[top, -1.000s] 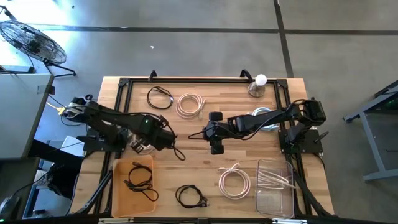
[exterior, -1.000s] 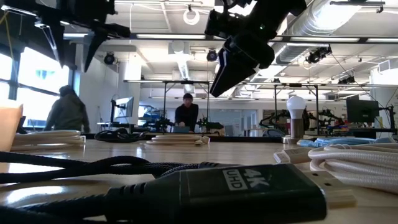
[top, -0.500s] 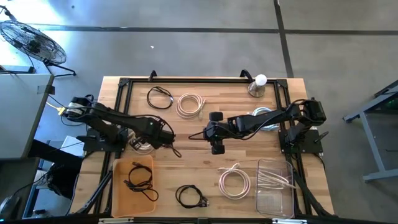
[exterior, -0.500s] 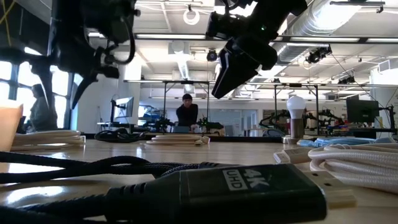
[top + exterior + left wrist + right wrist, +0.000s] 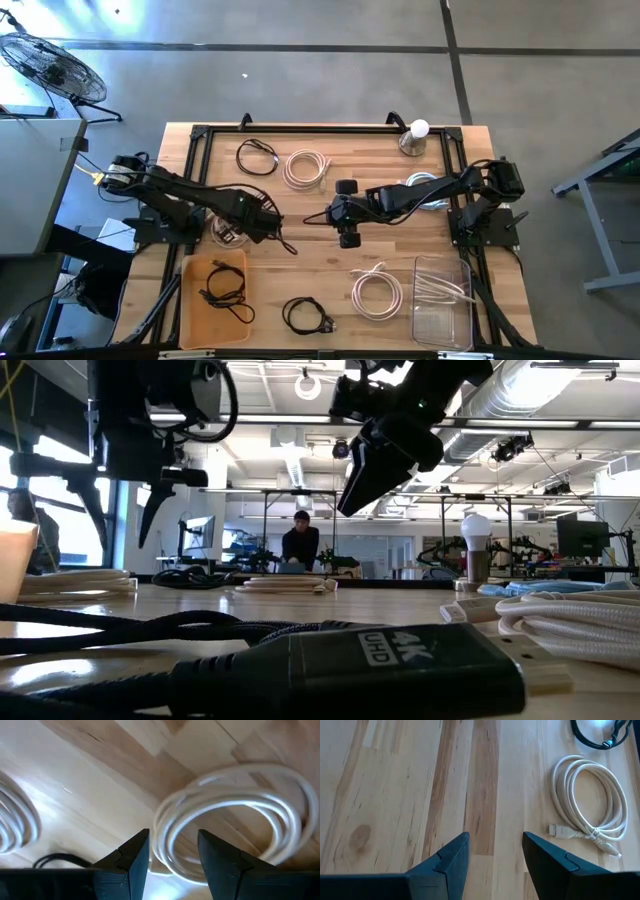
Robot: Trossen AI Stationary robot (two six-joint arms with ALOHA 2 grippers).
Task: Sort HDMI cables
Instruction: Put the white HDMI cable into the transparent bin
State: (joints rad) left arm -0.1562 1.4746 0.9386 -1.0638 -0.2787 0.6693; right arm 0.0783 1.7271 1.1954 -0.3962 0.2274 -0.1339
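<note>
Pale wood table (image 5: 395,785), planked, grained and knotted, with a soft sheen. Smooth, slightly glossy white cable (image 5: 240,805). Braided, cloth-like cream cable (image 5: 580,622). Woven black cable (image 5: 150,630) ending in a matt plastic plug (image 5: 350,670). Clear plastic bin (image 5: 442,300). Matt tan tray (image 5: 190,300).

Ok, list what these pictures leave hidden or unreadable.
- High view: the white coil under the left gripper is mostly covered by the arm.
- High view: the pale cable is partly hidden by the right arm.
- Left wrist view: the white coil is blurred, and a second one is cut off by the edge.
- Low view: the black plug blocks the near table.
</note>
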